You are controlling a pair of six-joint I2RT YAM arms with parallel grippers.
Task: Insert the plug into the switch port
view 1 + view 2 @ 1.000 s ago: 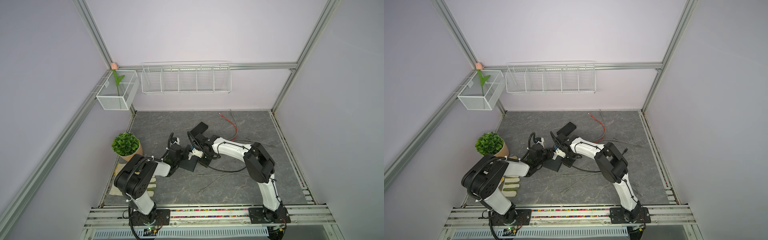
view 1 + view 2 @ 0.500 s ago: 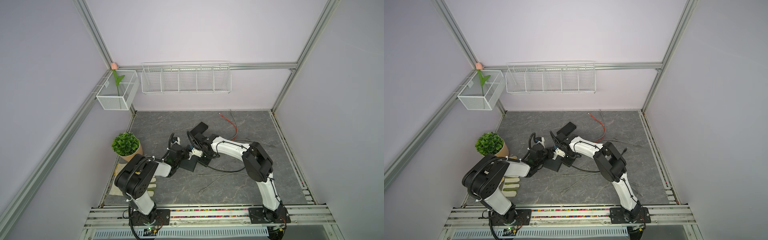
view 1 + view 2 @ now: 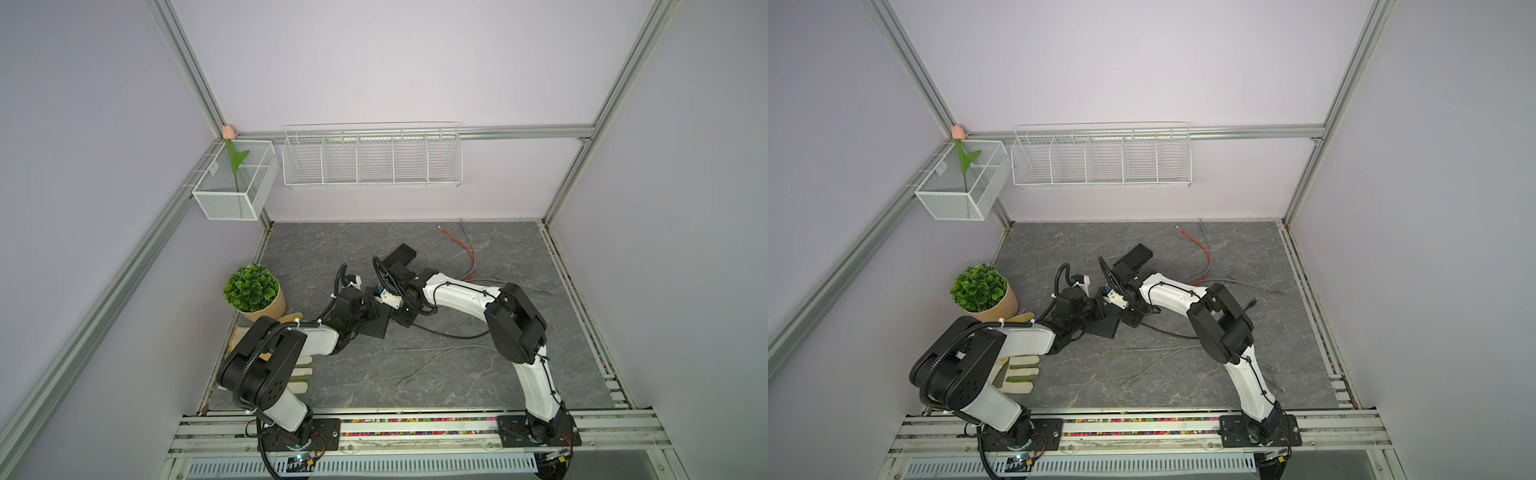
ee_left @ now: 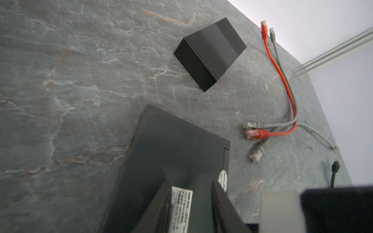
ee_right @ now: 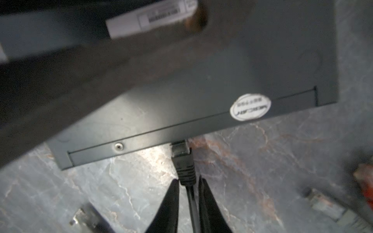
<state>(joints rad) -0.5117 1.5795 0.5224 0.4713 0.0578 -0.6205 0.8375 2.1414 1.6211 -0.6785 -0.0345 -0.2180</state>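
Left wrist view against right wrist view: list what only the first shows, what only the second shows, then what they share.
Only the left wrist view shows the ribbed black box and the red cable from end to end. Only the right wrist view shows the black plug at the edge of the black switch, with the right gripper jaws apart on either side of its cord. Both show that switch, its round white sticker and the marble table.

Matt grey stone-look tabletop (image 4: 60, 80), veined and faintly rough. Smooth satin-black casing on the switch (image 5: 222, 70), with white paper labels (image 5: 250, 107). Ridged black moulded plastic on the plug (image 5: 182, 159). Finely ribbed matt black box (image 4: 214, 50). White coated wire basket (image 3: 372, 158).
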